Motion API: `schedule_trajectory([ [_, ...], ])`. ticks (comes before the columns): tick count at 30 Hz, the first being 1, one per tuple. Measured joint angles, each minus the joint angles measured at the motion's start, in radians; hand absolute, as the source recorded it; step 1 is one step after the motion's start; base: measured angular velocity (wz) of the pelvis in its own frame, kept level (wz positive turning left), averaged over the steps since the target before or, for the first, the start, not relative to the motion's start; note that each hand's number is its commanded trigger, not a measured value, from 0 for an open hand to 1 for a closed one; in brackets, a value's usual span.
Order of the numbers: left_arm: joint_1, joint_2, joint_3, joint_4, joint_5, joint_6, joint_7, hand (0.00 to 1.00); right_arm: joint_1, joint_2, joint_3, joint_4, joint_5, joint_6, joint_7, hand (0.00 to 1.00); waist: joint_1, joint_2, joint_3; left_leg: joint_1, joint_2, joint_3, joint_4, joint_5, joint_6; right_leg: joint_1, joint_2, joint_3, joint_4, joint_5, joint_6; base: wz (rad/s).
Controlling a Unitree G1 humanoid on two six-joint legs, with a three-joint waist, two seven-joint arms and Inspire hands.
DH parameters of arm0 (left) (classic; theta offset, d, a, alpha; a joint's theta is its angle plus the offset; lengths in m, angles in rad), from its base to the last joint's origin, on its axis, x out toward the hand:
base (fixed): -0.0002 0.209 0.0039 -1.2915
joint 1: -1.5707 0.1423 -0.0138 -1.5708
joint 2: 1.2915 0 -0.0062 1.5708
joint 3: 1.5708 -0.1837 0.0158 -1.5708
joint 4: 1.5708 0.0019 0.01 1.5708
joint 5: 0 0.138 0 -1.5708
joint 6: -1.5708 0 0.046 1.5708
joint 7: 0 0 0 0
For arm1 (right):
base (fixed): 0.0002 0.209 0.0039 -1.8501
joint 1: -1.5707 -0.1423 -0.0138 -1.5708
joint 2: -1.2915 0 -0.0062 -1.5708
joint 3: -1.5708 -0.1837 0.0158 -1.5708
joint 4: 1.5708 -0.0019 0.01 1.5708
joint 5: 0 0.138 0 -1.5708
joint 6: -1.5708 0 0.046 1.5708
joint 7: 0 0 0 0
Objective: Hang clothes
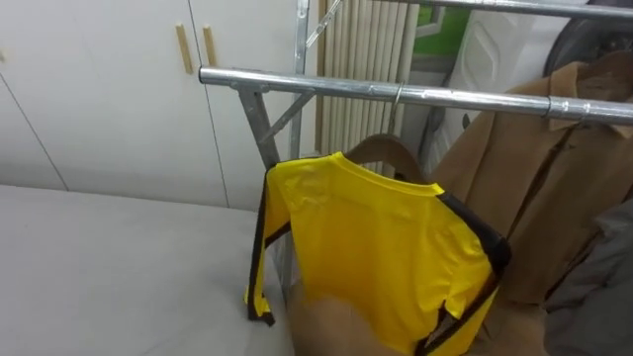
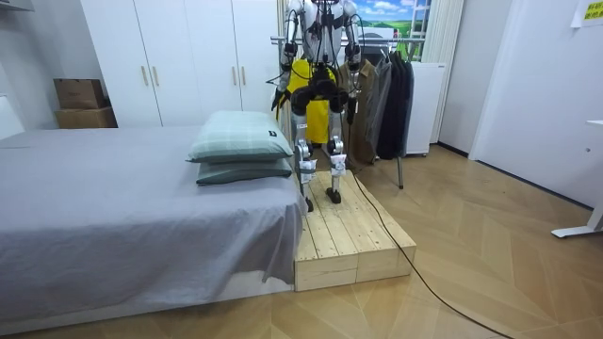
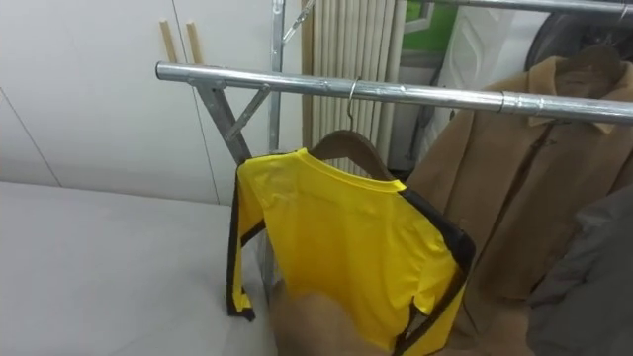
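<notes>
A yellow shirt with black side trim (image 1: 376, 247) hangs on a wooden hanger (image 1: 384, 150). The hanger's wire hook (image 3: 353, 89) sits over the metal rail (image 1: 326, 83) of the clothes rack, near the rail's left end. The shirt hangs slanted, its left sleeve drooping towards the bed. In the room view I stand on a wooden platform (image 2: 353, 235) facing the rack, with the yellow shirt (image 2: 301, 75) showing past my body. My left hand (image 2: 280, 98) and right hand (image 2: 352, 79) are low at my sides, too small to read. A blurred tan shape (image 1: 331, 326) overlaps the shirt's hem.
A brown coat (image 1: 534, 178) hangs on the same rail just right of the shirt, with a grey garment (image 1: 603, 287) beyond it. A grey bed (image 1: 99, 267) lies to my left, a white wardrobe (image 1: 99, 79) behind it. Two pillows (image 2: 240, 149) lie on the bed.
</notes>
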Motion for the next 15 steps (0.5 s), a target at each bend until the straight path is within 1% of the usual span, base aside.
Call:
schedule_trajectory([
  [5, -0.001, 0.000, 0.001, 0.011, 0.001, 0.011, -0.026, 0.00, -0.006, 0.000, -0.001, 0.009, -0.006, 0.000, 0.015, 0.00, 0.000, 0.005, 0.0007, 0.000, 0.000, -0.015, 0.000, 0.000, 0.000, 0.005, 0.000, -0.010, -0.002, 0.000, 0.000, 0.05],
  [9, -0.008, -0.001, 0.008, 0.010, 0.003, 0.013, -0.034, 0.00, -0.007, 0.000, -0.001, 0.012, -0.009, 0.002, 0.025, 0.00, 0.000, 0.006, 0.0017, -0.002, 0.000, -0.021, 0.000, 0.000, 0.000, 0.005, -0.001, -0.017, -0.002, -0.001, 0.000, 0.04],
  [11, -0.011, -0.001, 0.018, -0.009, 0.012, 0.015, -0.036, 0.00, -0.012, 0.000, -0.002, 0.018, -0.010, 0.012, 0.025, 0.00, -0.001, 0.006, 0.0020, -0.003, -0.001, -0.024, 0.000, 0.000, 0.000, 0.006, -0.002, -0.021, -0.003, -0.003, 0.000, 0.04],
  [15, -0.013, -0.001, 0.023, -0.050, 0.012, 0.015, -0.037, 0.00, -0.022, 0.000, -0.003, 0.044, -0.010, 0.020, 0.025, 0.00, -0.001, 0.006, 0.0030, 0.000, -0.002, -0.033, 0.002, 0.000, 0.000, 0.015, -0.003, -0.030, -0.004, -0.006, 0.000, 0.08],
])
